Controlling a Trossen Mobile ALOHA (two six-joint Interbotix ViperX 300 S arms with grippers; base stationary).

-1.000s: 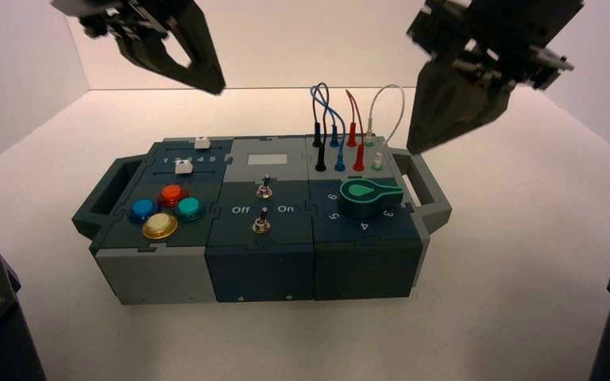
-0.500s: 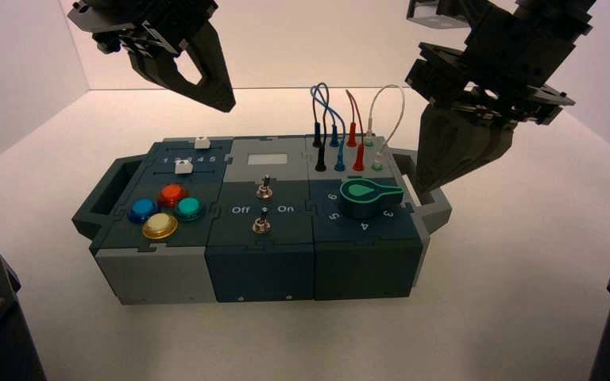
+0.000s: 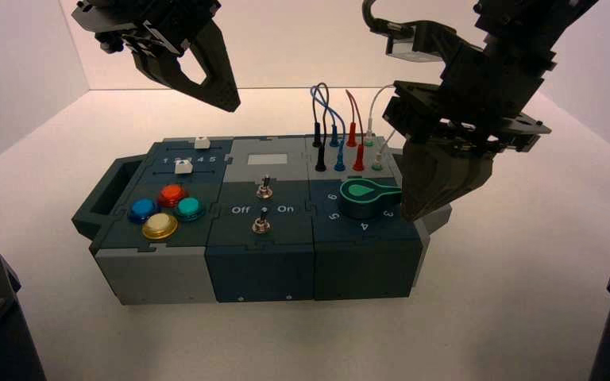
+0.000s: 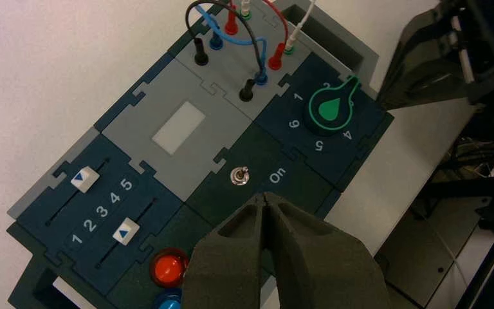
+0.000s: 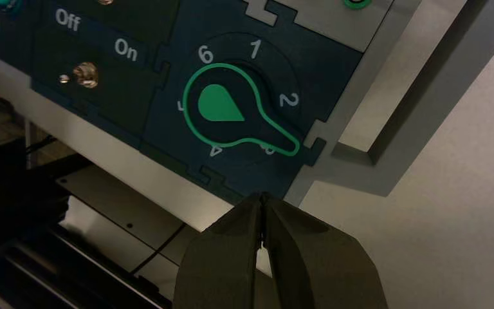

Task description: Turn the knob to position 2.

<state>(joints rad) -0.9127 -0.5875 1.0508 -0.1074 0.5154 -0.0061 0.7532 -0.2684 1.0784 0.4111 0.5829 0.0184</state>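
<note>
the box [image 3: 260, 274] lies across the middle of the high view, its dark-blue knob panel [image 3: 330, 230] at about four o'clock from the box's centre. the left gripper [image 3: 232, 108] is idle, up at roughly twelve o'clock from that centre, its fingers together and nothing between them. the right gripper [image 3: 413, 217] is the one at work and much the nearer to the knob; it hangs just beside it, over the box's right-hand edge, fingers closed together, with nothing in their hold. from its tips the knob [image 3: 359, 198] lies toward ten o'clock. in the high view the gripper covers the end of the pointer arm [image 5: 282, 138], but the right wrist view shows a gap, so i'd say they aren't touching, though height is hard to judge.

the knob's long axis runs from nine to three o'clock in the high view, pointer toward three, on the gripper's side. the pointer partly covers the numeral 3 [image 5: 267, 149], with the numeral 2 [image 5: 289, 100] uncovered next to it. the coming push should probably meet the pointer's near flank and swing it anticlockwise, a short turn toward two o'clock.
</note>
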